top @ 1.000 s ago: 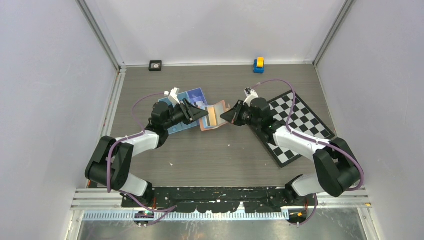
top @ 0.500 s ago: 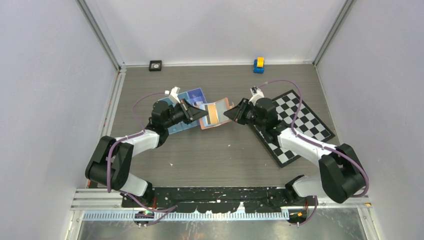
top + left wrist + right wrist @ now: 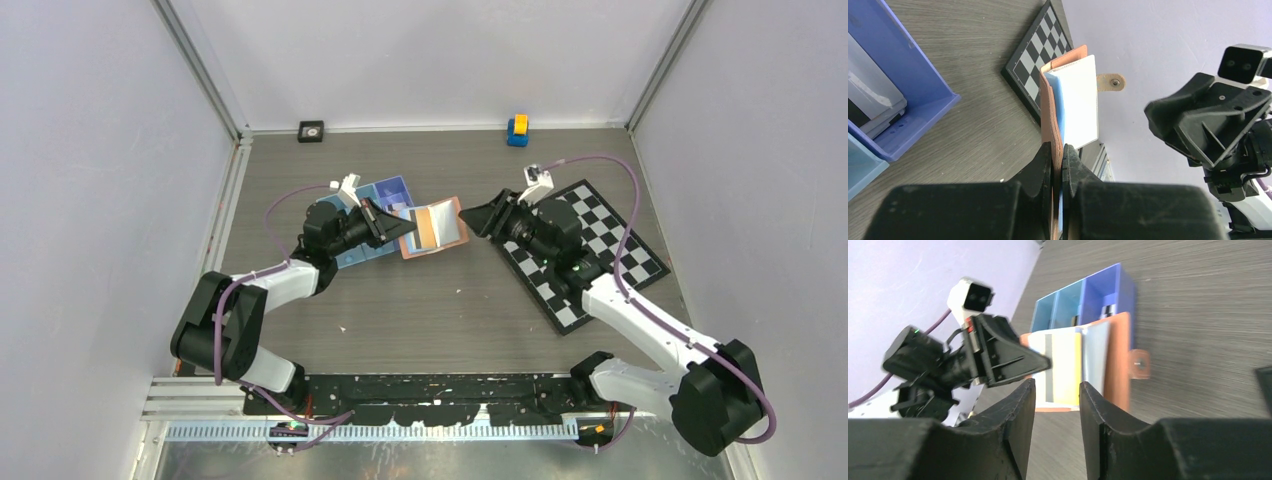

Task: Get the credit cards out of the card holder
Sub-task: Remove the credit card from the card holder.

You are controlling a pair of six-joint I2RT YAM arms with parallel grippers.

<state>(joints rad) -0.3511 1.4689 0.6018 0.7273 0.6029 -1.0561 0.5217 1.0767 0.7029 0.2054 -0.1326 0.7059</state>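
The tan-brown card holder (image 3: pixel 436 226) hangs open well above the table, with my left gripper (image 3: pixel 404 229) shut on its left edge. In the left wrist view the fingers (image 3: pixel 1044 167) pinch the brown flap (image 3: pixel 1050 112), and a white card (image 3: pixel 1081 105) and a blue card (image 3: pixel 1058 107) stick out of it. The right wrist view shows the credit cards in the holder (image 3: pixel 1118 365): a pale yellow one (image 3: pixel 1064 365) and a grey one (image 3: pixel 1095 357). My right gripper (image 3: pixel 479 217) stands open just right of the holder, touching nothing.
A blue divided tray (image 3: pixel 382 195) sits behind the left gripper. The checkered board (image 3: pixel 600 250) lies under the right arm. A yellow-and-blue toy (image 3: pixel 517 129) and a small black square (image 3: pixel 311 131) rest by the back wall.
My left gripper has closed on the holder's left edge. My right gripper has let go of the holder, opened and drawn back to the right.
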